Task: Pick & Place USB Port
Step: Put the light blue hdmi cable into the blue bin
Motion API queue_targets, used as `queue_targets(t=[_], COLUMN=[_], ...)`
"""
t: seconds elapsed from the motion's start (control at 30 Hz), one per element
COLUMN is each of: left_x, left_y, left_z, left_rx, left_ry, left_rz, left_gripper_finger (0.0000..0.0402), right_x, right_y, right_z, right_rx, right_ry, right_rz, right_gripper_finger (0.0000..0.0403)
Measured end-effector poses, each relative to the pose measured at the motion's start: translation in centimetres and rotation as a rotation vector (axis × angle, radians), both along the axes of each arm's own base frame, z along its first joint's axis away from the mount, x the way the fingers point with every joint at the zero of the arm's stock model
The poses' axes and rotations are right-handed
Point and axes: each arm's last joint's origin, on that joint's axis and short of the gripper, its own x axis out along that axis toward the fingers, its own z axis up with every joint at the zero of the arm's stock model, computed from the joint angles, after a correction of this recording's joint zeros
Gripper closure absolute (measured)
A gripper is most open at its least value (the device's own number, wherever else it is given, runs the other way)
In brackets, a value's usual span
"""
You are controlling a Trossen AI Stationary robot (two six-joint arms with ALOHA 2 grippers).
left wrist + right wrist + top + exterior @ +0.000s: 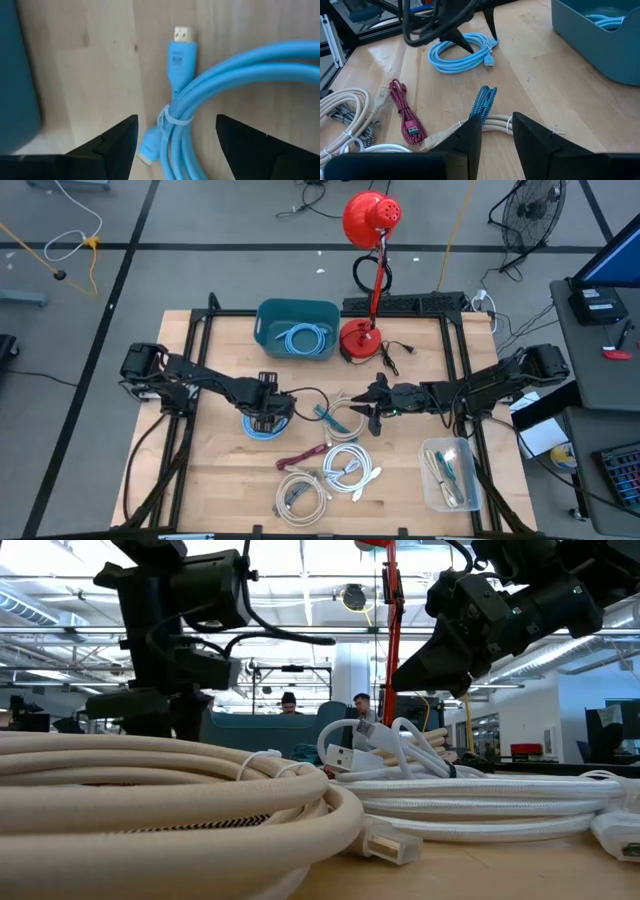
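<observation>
A light blue USB cable [200,95] lies coiled flat on the wooden table [215,480], tied with a thin white band, and one of its plugs points out with its shiny metal end showing. The left gripper [266,412] hangs right over this coil. Its two dark fingers [112,145] stand wide apart, one on each side of the tied part, and they are not pinching the cable. In the right wrist view the same blue coil [462,52] shows under the dark tips of that left gripper. Near the middle of the table lies a small cable with a blue and black woven pattern [484,102], on top of a white cable [492,124]. The right gripper [374,409] is just above these two, with its fingers [470,137] a little apart and nothing between them. A dark red cable [407,112] lies close by, and thick cream cables [305,492] are coiled toward the front edge. At the back of the table is a teal bin [296,328] with another light blue cable [304,338] inside. Next to the bin stands a red lamp [368,240]. A clear plastic box [450,473] sits at the front right corner with some small things in it.
</observation>
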Motion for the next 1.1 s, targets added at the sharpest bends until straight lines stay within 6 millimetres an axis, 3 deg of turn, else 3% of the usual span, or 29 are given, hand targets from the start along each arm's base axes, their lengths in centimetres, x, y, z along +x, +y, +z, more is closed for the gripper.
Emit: queue_targets(t=[0.37,1.0,1.1], left_x=[0.2,-0.3,-0.3], left_y=[2.0,2.9,2.7], left_z=[-0.2,-1.1,-0.9], left_rx=[-0.075,-0.184,-0.181], left_ry=[0.025,-0.008,-0.015], left_rz=[0.018,0.08,0.084], left_gripper_finger=[0.0147,0.0347,0.0349], right_x=[0.0,0.0,0.0], right_y=[0.0,0.0,0.0], right_z=[0.0,0.0,0.0], right_rx=[0.001,0.0,0.0], right_ry=[0.0,0.0,0.0], right_rz=[0.0,-0.001,-0.001], right_gripper_finger=[0.0303,0.0303,0.0303])
